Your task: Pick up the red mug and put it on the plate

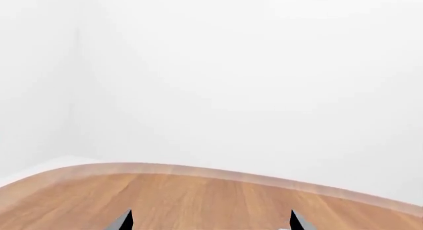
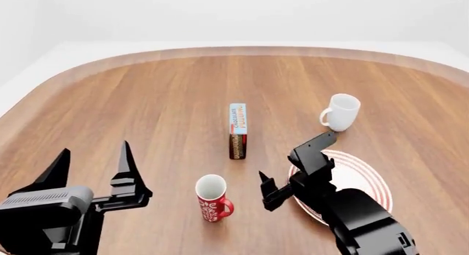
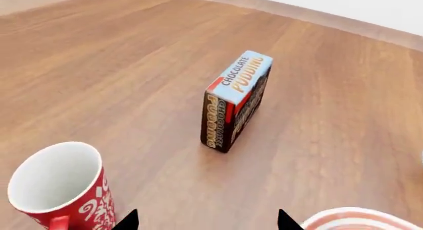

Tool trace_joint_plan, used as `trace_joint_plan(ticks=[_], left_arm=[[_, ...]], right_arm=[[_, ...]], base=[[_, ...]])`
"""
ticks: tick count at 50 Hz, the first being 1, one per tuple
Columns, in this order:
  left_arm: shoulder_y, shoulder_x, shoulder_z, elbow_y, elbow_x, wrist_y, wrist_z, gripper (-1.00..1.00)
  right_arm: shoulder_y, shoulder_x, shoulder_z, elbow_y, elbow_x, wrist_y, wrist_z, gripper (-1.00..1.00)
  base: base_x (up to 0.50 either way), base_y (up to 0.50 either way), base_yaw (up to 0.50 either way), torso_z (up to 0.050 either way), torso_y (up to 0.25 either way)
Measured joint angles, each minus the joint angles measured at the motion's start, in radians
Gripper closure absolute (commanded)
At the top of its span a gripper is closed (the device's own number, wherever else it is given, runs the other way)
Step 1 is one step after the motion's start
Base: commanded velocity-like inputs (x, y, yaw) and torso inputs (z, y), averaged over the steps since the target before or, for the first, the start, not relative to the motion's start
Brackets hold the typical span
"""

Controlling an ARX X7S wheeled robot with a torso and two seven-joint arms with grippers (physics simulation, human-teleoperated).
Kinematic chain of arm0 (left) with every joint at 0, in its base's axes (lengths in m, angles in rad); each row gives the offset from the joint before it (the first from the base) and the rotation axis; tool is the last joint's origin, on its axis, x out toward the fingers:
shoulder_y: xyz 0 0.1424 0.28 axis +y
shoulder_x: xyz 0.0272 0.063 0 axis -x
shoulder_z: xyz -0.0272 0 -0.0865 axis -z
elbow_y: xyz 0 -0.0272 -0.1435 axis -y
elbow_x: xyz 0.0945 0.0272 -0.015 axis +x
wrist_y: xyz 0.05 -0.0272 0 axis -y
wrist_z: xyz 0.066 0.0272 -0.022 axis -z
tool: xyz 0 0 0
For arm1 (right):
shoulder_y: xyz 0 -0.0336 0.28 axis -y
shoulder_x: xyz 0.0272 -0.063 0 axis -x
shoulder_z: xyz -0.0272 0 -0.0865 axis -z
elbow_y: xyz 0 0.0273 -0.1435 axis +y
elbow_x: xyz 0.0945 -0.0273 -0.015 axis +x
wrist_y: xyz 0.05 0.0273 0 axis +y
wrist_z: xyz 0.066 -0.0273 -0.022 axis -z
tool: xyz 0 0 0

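Note:
The red mug [image 2: 212,203] with white markings stands upright on the wooden table, near the front centre. In the right wrist view it [image 3: 63,190] is beside one fingertip, outside the jaws. The plate [image 2: 370,178], white with red rings, lies right of the mug, partly covered by my right arm; its rim [image 3: 357,221] shows in the right wrist view. My right gripper [image 2: 297,156] is open and empty, between the mug and the plate, just above the table [image 3: 206,221]. My left gripper [image 2: 95,151] is open and empty at the front left, well away from the mug [image 1: 210,221].
A chocolate pudding box [image 2: 238,130] stands on edge in the table's middle, ahead of my right gripper [image 3: 238,101]. A plain white mug [image 2: 341,112] stands behind the plate. The table's curved far edge [image 1: 218,173] meets white walls.

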Motion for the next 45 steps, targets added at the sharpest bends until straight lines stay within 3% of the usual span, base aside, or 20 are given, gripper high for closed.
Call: trace_joint_plan(ticks=[15,45], left_arm=[[-0.010,-0.010,-0.005,0.006,-0.023,-0.011,-0.016,-1.00],[-0.005,-0.025,-0.005,0.016,-0.043,-0.006,-0.032,-1.00]], right_arm=[[0.040,-0.028,-0.138,0.029,-0.001,0.009,-0.124,-1.00],[0.090,-0.100,-0.233,0.239,-0.017,-0.088,-0.211,-1.00]], base=[[0.00,0.00,0.00,0.000,0.000],[0.00,0.00,0.00,0.000,0.000]])
